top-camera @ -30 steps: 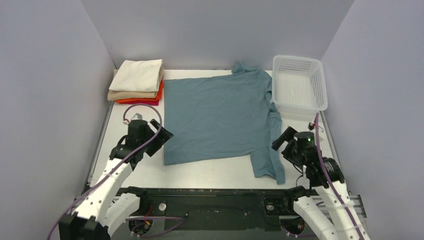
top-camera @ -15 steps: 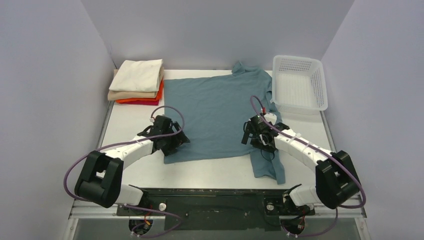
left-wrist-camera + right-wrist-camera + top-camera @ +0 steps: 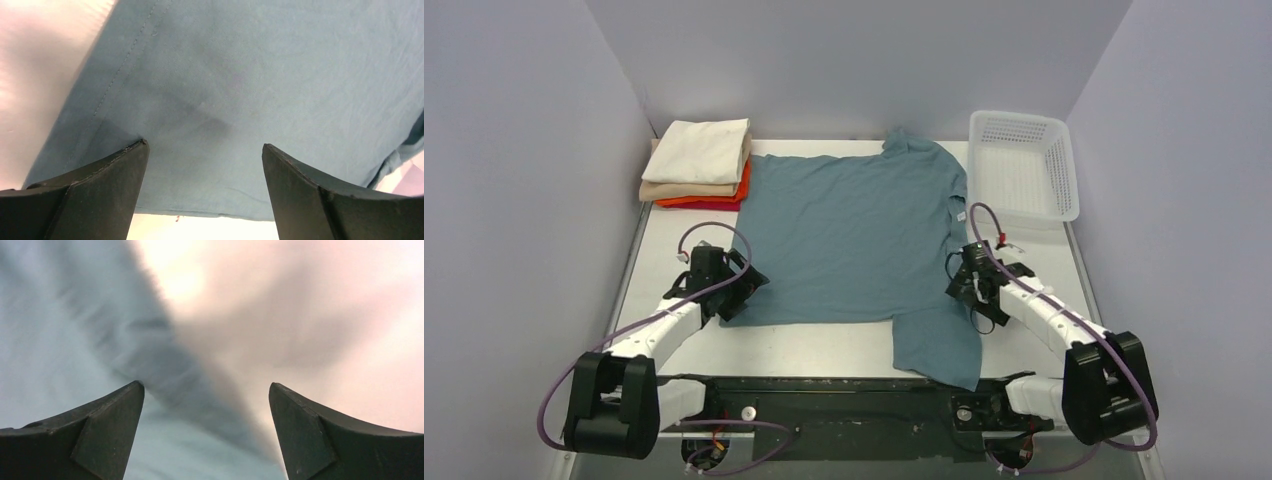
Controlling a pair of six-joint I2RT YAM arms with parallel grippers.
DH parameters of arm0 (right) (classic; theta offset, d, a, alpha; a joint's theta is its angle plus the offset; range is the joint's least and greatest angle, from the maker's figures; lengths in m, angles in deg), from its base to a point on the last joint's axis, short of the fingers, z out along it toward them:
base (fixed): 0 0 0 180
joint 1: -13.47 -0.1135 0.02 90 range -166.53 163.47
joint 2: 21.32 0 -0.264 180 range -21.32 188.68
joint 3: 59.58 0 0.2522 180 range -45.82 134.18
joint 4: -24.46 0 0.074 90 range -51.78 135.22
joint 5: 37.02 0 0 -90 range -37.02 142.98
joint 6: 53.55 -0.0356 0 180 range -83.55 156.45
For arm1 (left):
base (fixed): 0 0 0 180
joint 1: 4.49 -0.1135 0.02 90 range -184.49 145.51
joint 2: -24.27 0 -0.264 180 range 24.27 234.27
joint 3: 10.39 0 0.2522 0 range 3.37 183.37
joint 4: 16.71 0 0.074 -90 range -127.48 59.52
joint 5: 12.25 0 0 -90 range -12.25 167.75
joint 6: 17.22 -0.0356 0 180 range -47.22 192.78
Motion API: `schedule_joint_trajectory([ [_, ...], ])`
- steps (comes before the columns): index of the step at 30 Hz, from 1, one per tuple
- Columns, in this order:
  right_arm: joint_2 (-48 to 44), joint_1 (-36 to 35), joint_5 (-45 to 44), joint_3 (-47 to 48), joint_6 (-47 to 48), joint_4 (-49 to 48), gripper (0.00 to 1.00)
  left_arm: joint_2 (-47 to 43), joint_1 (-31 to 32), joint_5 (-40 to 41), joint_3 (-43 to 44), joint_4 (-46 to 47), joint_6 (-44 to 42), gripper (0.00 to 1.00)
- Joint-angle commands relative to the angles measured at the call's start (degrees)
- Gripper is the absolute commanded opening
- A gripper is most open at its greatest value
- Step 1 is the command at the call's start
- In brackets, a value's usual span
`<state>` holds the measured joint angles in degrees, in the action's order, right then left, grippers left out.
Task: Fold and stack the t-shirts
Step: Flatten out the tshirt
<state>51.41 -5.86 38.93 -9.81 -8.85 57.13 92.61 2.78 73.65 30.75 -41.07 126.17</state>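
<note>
The left pincer (image 3: 742,292) stands with its jaws wide apart and nothing between them, low over the near-left corner of the teal-blue t-shirt (image 3: 854,235). In its wrist view the left pincer (image 3: 204,145) frames smooth cloth, the stitched hem of the teal-blue t-shirt (image 3: 250,75) running along the left and a strip of white table (image 3: 30,75) beyond it. The right pincer (image 3: 964,283) is also spread open and empty, at the shirt's right edge, where body and sleeve meet.

The shirt lies spread flat over the middle of the table (image 3: 824,350), collar at the right side, close to the basket (image 3: 1024,165). Its near-right part runs toward the near edge and laps onto the dark rail there.

The right wrist view is heavily blurred: between the fingers of the right pincer (image 3: 205,385) a grey-blue mass, probably the teal-blue t-shirt (image 3: 50,340), fills the left, with pale table on the right. From above, the left pincer covers the shirt's very corner.

In the far-left corner sits a stack of folded shirts: the cream t-shirt (image 3: 709,150) on top, the tan t-shirt (image 3: 689,188) under it, then the orange t-shirt (image 3: 729,192), and only a thin edge of the red t-shirt (image 3: 699,205). The white basket stands at the far right, its perforated floor and walls in plain sight
</note>
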Motion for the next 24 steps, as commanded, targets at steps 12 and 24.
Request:
schedule_joint_trajectory([
  [12,-19.37,1.93,-5.49,7.35,4.70,11.89,0.92,-12.37,-0.04,-0.69,5.09,-10.70,-3.15,0.96],
  [24,23.08,-7.45,3.41,33.59,10.76,-3.28,0.91,8.78,0.39,-6.08,15.66,5.35,-5.47,0.96],
])
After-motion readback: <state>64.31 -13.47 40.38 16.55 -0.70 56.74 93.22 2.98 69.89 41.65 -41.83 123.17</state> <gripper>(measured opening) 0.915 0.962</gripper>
